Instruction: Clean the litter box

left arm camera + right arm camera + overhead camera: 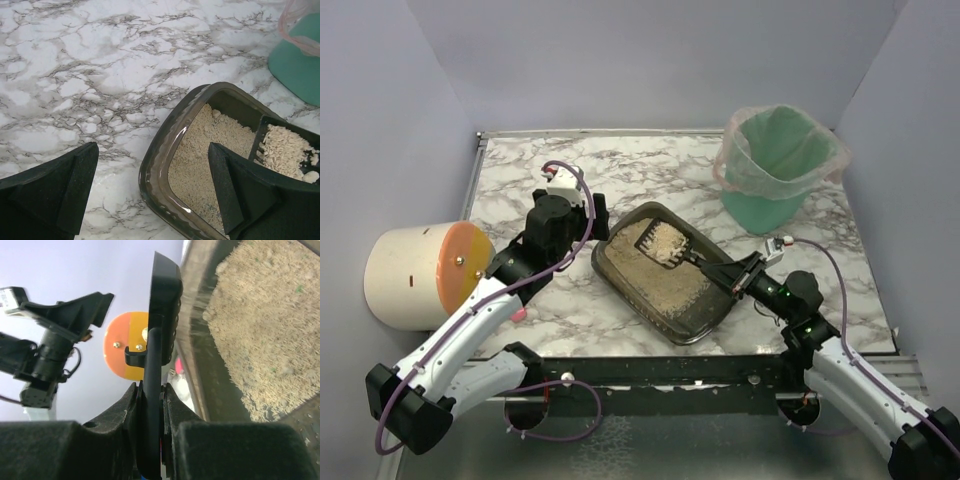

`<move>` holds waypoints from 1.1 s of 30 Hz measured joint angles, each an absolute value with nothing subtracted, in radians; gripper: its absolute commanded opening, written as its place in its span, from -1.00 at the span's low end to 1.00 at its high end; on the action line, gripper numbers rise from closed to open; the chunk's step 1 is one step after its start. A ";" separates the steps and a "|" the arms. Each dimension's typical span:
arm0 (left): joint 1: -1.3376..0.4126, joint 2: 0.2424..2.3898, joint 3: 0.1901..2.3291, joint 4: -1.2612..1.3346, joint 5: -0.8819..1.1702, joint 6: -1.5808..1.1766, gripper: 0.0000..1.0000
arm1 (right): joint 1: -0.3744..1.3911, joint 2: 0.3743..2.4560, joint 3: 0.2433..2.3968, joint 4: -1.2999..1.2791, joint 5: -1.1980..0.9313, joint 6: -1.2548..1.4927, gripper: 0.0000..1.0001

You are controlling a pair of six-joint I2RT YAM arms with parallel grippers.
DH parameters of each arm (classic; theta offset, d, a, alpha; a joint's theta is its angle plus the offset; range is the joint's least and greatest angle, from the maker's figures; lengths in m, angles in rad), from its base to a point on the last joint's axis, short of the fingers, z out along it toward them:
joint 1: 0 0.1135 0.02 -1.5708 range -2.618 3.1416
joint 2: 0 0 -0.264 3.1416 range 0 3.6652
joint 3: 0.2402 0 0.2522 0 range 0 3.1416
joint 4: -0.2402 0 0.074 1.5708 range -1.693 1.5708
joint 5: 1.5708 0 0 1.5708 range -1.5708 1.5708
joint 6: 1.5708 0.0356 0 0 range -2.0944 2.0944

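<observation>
White, grey-veined marble worktop [650, 165] boxed in by plain pale lilac walls [620, 60]. The litter box [705, 310] lies askew at its middle, near the front edge, holding beige litter [665, 290]. The right gripper [738, 276] clamps a black scoop [692, 257], heaped with litter, above the box. The left gripper [599, 220] is spread wide over the box's left rim. A green bin [760, 212] stands back right; a cream drum [410, 275] lies off the left edge.

White arms [470, 325] with black joints [552, 222], purple cables [591, 212].
</observation>
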State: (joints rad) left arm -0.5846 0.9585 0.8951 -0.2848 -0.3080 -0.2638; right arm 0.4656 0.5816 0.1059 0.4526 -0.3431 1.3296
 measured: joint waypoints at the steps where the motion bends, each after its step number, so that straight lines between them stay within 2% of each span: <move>1: -0.585 0.958 0.895 -0.285 -0.308 -0.264 0.98 | 0.465 0.570 0.122 0.410 -0.329 1.316 -0.99; 5: -0.585 0.959 0.895 -0.284 -0.308 -0.263 0.98 | 0.503 0.609 0.129 0.499 -0.337 1.334 -0.99; 7: -0.585 0.959 0.895 -0.285 -0.308 -0.264 0.98 | 0.529 0.619 0.148 0.434 -0.319 1.306 -0.99; 12: -0.585 0.961 0.895 -0.284 -0.308 -0.263 0.98 | 0.493 0.675 0.123 0.504 -0.344 1.332 -0.98; 14: -0.585 0.962 0.895 -0.285 -0.308 -0.263 0.98 | 0.474 0.632 0.125 0.420 -0.348 1.309 -0.99; 17: -0.585 0.961 0.895 -0.285 -0.308 -0.263 0.98 | 0.406 0.609 0.123 0.464 -0.370 1.328 -0.99; 21: -0.585 0.962 0.894 -0.285 -0.307 -0.263 0.98 | 0.443 0.561 0.169 0.365 -0.361 1.289 -0.99; 24: -0.585 0.962 0.895 -0.284 -0.307 -0.263 0.98 | 0.443 0.582 0.135 0.489 -0.377 1.331 -0.99; 30: -0.585 0.962 0.894 -0.284 -0.307 -0.263 0.98 | 0.446 0.617 0.080 0.509 -0.387 1.361 -0.99; 33: -0.585 0.962 0.894 -0.284 -0.307 -0.263 0.98 | 0.453 0.600 0.098 0.435 -0.370 1.334 -0.99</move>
